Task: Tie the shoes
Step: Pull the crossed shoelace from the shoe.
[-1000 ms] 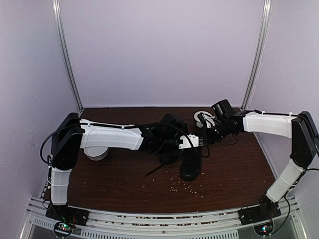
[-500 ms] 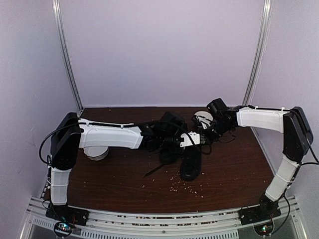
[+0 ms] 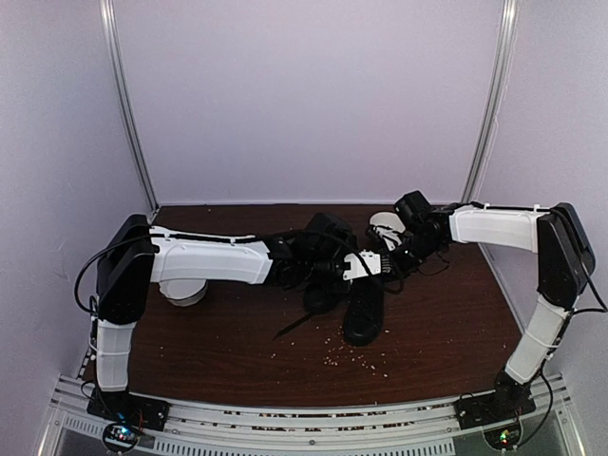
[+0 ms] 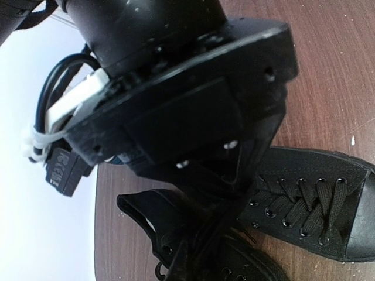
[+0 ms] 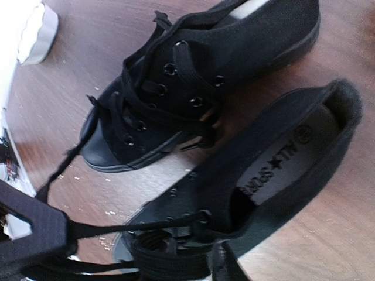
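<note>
Right gripper (image 3: 393,257) touches a taut lace (image 5: 135,224), left gripper (image 3: 373,267) beside it, the right open, the left's fingers unclear; pull gently without shifting shoes (image 3: 363,313).

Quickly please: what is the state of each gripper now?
Left gripper: cannot be told, fingers unclear above the black lace-up sneakers.
Right gripper: open, though how far and whether it is moving cannot be told.

From above, the left gripper (image 3: 377,266) and right gripper (image 3: 399,258) overlap the black canvas lace-up sneakers (image 3: 364,309), their jaws too small to read. The right wrist view's lower edge crops one toe.
</note>
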`<act>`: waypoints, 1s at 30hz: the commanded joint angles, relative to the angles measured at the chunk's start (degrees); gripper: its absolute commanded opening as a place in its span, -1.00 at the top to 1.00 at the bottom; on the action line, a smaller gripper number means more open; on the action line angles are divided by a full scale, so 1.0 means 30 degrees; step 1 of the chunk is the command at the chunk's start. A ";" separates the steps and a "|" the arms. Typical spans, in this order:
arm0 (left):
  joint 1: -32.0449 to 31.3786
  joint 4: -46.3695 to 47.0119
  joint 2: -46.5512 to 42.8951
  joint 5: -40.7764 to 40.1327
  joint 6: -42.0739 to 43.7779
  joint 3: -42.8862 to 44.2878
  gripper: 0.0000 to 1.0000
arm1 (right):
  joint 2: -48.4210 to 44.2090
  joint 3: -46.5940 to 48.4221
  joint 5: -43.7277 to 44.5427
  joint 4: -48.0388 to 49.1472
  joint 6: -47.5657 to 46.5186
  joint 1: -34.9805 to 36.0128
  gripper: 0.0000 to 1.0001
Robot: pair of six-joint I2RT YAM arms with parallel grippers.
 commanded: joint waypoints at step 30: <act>0.0665 -0.0926 0.0769 0.0441 -0.3250 0.2261 1.00 | -0.4821 -0.4154 0.2656 0.3308 0.1586 -0.0108 0.20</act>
